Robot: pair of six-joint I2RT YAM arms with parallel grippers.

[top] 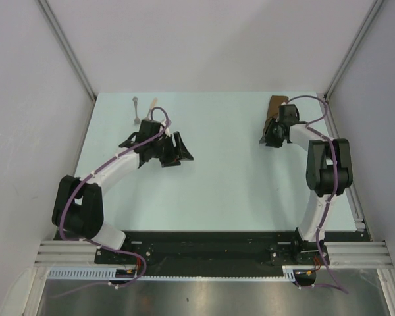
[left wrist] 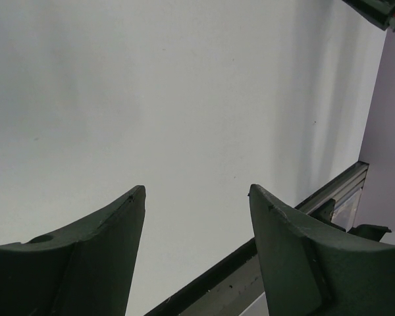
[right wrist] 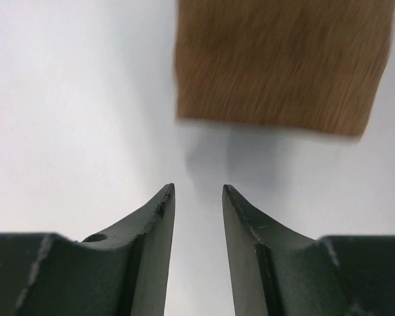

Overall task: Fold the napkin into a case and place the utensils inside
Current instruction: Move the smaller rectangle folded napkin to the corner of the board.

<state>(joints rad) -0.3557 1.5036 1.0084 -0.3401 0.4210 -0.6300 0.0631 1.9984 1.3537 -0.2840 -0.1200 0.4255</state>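
The napkin is brown cloth folded into a narrow strip at the far right of the table. In the right wrist view it lies blurred just ahead of my fingertips. My right gripper hovers just short of the cloth's near end, jaws a little apart with nothing between them. The two utensils lie side by side at the far left, one with a grey handle and one with a pale tan handle. My left gripper is wide open and empty over bare table, nearer than the utensils.
The pale table is walled by grey panels on both sides and at the back. A dark metal rail runs along the table's edge in the left wrist view. Both arm bases sit at the near edge.
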